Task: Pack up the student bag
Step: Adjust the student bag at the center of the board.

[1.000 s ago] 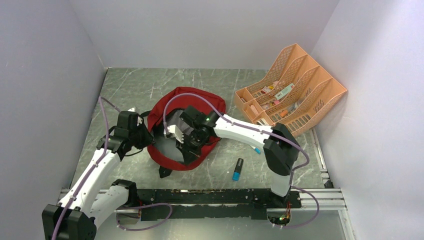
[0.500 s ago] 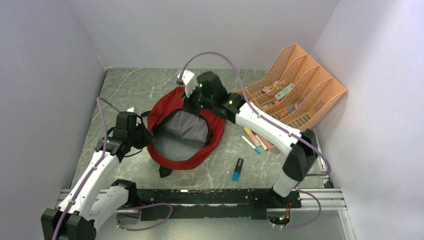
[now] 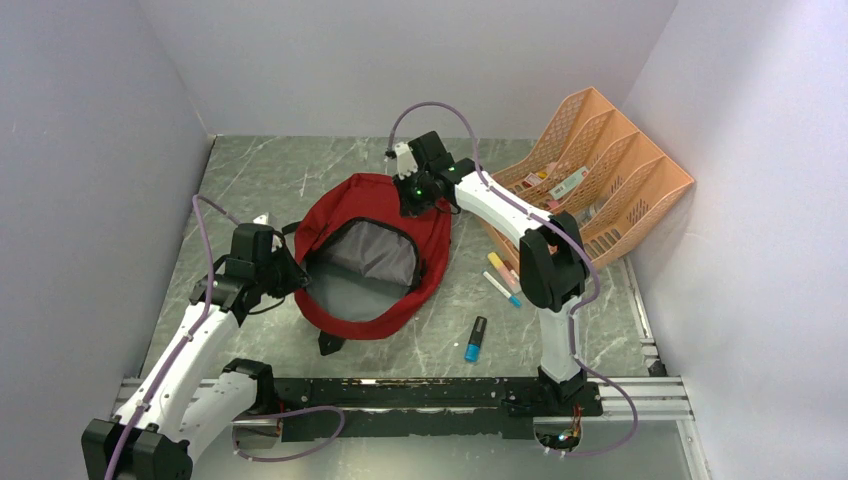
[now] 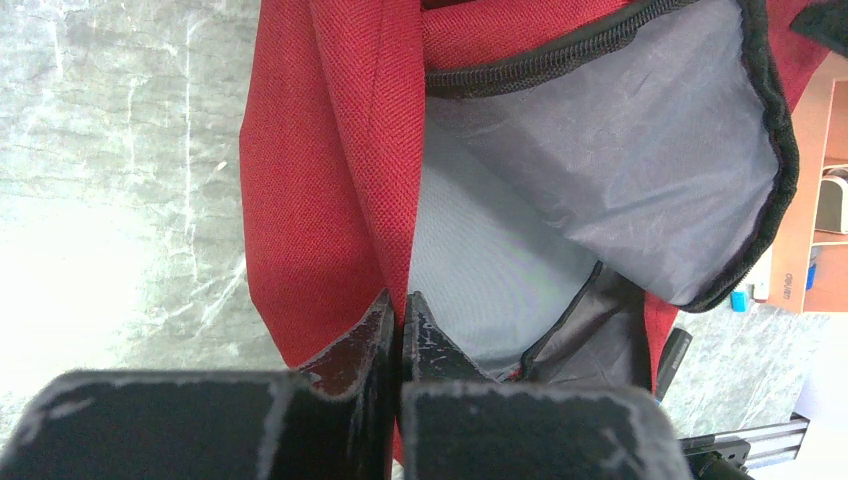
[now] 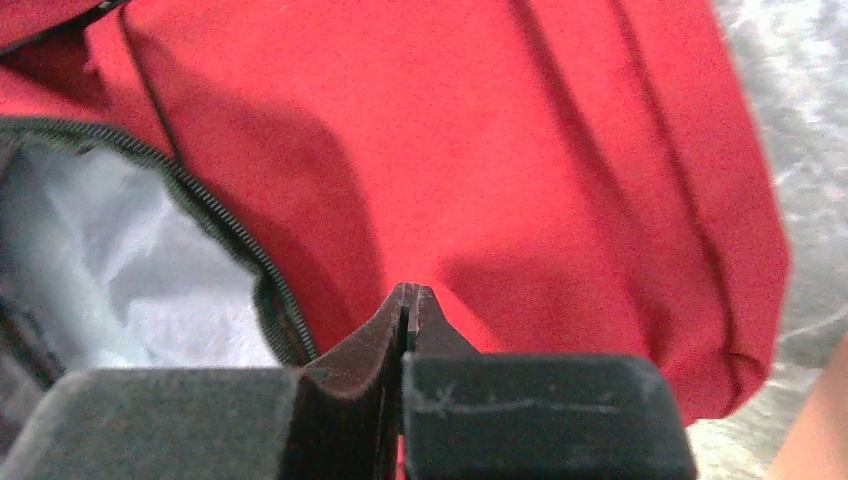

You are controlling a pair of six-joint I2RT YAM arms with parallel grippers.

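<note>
Grey marbled table (image 3: 270,170): carries all the rest.

Student bag (image 3: 345,205): lies left of centre on it, dark red, with the zip undone and the mouth gaping on grey lining.

Peach mesh organiser (image 3: 640,190): stands tilted at the far right near the wall, apart from the bag (small items in its slots, too small to name).

Left gripper (image 4: 397,305): sits at the bag's left rim, fingers pressed together on the edge where red cloth meets lining.

Right gripper (image 5: 408,295): moves at the bag's far rim, fingers closed tip to tip above the red cloth. No fabric is caught between them.

Loose pens (image 3: 503,280): lie between bag and organiser.

Black-and-blue marker (image 3: 476,338): lies nearer the arm bases, apart from the bag.
</note>
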